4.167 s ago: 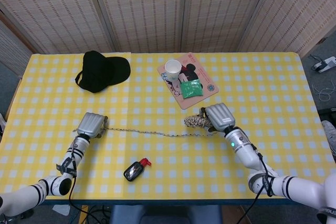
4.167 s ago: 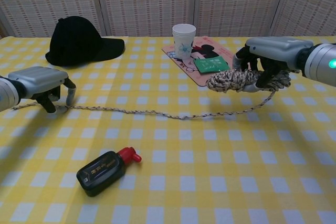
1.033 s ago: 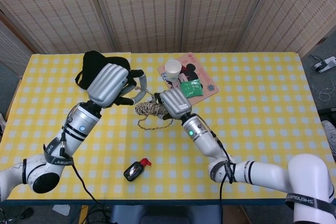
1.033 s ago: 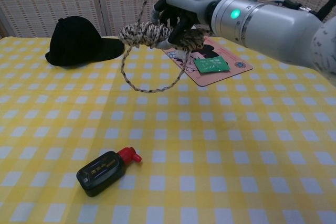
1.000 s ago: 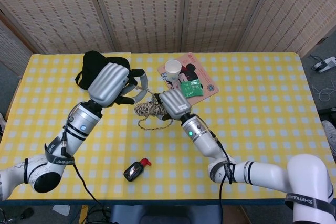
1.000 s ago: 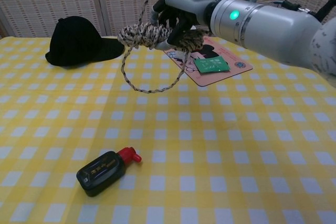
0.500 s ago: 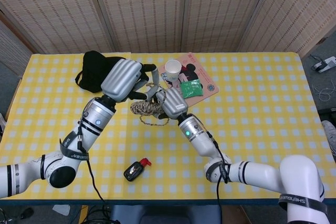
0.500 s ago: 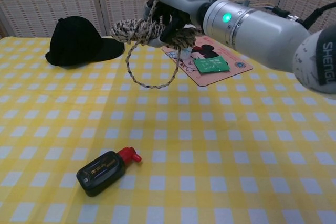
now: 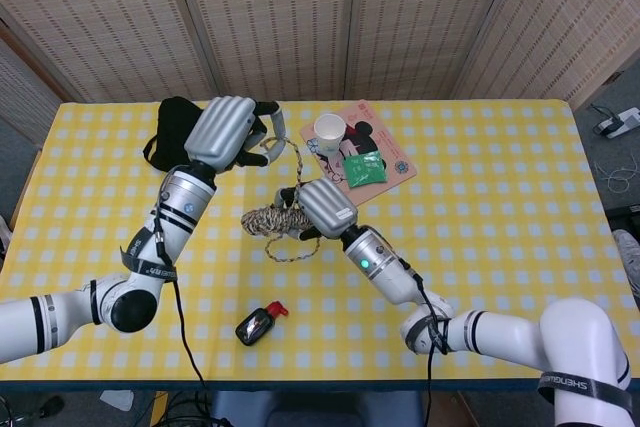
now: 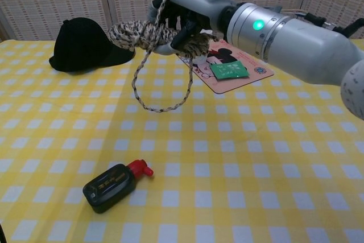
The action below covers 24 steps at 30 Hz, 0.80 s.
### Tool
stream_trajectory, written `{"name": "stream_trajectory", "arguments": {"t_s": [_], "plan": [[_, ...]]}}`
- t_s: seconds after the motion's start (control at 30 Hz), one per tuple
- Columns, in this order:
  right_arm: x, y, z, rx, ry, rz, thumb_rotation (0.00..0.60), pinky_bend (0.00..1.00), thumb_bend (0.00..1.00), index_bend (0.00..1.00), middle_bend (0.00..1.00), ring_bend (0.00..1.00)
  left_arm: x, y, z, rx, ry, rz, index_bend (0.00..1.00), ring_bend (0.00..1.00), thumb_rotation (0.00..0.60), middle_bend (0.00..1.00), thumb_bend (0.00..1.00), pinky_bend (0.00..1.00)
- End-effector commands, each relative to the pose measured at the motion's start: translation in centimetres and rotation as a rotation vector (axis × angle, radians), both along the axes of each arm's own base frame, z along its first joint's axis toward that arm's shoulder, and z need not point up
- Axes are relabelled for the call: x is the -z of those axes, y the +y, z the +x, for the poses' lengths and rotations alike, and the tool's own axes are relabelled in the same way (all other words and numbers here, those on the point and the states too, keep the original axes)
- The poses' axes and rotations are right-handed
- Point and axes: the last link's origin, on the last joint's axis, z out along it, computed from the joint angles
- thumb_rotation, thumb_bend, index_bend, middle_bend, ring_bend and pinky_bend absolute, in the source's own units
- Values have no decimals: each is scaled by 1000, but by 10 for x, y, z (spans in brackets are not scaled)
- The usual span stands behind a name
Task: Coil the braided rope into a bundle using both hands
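Above the yellow checked table: both my hands are raised, the rope between them.
Right hand (image 9: 322, 207): at frame centre in the head view, upper middle in the chest view; my fingers (image 10: 183, 28) are clenched around the wound part of the braided rope (image 10: 139, 32), gripping the bundle clear of the cloth.
Left hand (image 9: 224, 131): upper left of centre in the head view, above the black cap; my fingers (image 9: 262, 133) are curled toward the right, and a strand of the rope rises to them from the bundle. They pinch that strand. The chest view does not show this hand.
Braided rope: a thick speckled coil sticks out leftward from my right hand; a loose loop hangs below it, and one strand runs up out of the top edge of the chest view.
Table (image 9: 500, 247): covered in a yellow-and-white check.
Black cap (image 10: 85, 44): upper left, lying on the cloth.
Pink mat (image 10: 250, 72): right of the bundle, behind my right hand, carrying a green packet (image 10: 229, 70).
Paper cup (image 9: 329, 131): upright on the mat's far left corner in the head view.
Small black bottle (image 10: 111, 185): red cap, lying on its side at lower left.
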Motion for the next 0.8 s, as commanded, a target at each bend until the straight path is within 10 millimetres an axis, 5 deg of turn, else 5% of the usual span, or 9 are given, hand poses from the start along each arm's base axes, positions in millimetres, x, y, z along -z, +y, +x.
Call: {"name": "stream_trajectory", "arguments": {"t_s": [0.03, 0.8], "plan": [[-7, 2, -10, -16, -79, -1, 600, 627, 403, 770, 615, 547, 4, 7, -7, -35, 25, 2, 746, 1000, 600, 1000, 398, 1000], [-40, 0, -43, 60, -420, -2, 600, 653, 367, 802, 641, 580, 1, 31, -66, -229, 130, 56, 744, 1000, 600, 1000, 397, 1000]]}}
